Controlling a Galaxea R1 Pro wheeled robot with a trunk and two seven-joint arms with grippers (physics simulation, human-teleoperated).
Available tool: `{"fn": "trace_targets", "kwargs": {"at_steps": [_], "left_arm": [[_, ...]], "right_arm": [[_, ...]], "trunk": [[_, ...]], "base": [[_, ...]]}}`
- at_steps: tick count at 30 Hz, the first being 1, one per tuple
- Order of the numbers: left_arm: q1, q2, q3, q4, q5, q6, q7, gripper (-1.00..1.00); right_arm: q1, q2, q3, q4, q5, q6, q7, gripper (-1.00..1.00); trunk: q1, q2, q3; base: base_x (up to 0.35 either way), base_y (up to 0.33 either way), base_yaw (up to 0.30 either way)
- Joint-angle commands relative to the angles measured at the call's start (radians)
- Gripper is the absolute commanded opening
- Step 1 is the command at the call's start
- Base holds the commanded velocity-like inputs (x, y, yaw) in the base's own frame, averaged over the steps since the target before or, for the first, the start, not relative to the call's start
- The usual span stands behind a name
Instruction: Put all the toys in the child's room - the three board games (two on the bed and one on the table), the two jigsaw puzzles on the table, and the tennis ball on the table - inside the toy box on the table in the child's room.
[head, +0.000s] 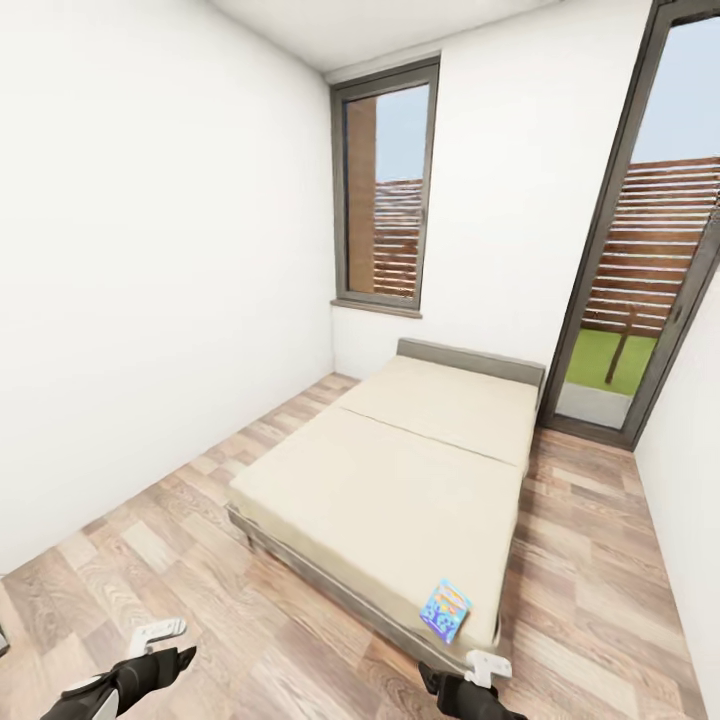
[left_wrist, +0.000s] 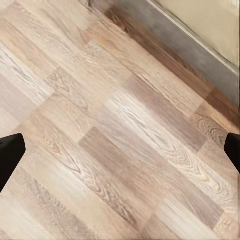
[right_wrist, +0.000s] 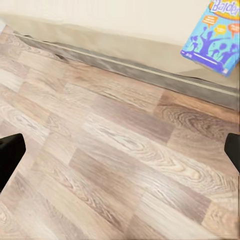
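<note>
A blue board game (head: 446, 610) with orange marks lies flat at the near right corner of the bed (head: 400, 480), a low cream mattress in two sections. The right wrist view shows the same board game (right_wrist: 215, 35) near the bed's edge (right_wrist: 125, 55), above wood floor. My right gripper (head: 488, 665) hangs open and empty just below that corner, close to the game box; its dark fingertips (right_wrist: 10, 155) stand wide apart. My left gripper (head: 158, 633) is open and empty over the floor left of the bed, with the bed frame (left_wrist: 200, 45) ahead of it.
White walls close in on the left and right. A tall window (head: 385, 185) sits behind the bed and a glass door (head: 640, 260) at the back right. Wood-plank floor (head: 180, 500) runs along both sides of the bed.
</note>
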Motion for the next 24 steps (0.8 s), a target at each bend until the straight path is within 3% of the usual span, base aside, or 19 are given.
{"fn": "trace_targets", "kwargs": {"at_steps": [1, 14, 24], "left_arm": [[0.0, 0.0, 0.006, -0.002, 0.01, 0.01, -0.006, 1.0], [-0.001, 0.001, 0.013, -0.002, 0.014, 0.014, -0.009, 1.0], [-0.001, 0.003, 0.016, -0.002, 0.018, 0.016, -0.012, 1.0]], "right_arm": [[-0.001, 0.001, -0.006, -0.001, -0.01, 0.01, 0.007, 1.0], [-0.001, 0.003, -0.006, -0.001, -0.01, 0.007, 0.008, 1.0], [-0.001, 0.006, -0.004, -0.001, -0.011, 0.004, 0.008, 1.0]], "trunk": [[0.001, -0.002, -0.001], [0.039, -0.072, -0.033], [0.039, -0.072, -0.033]], "base": [[0.0, 0.002, -0.28], [0.0, 0.0, -0.271], [0.0, 0.0, -0.06]]}}
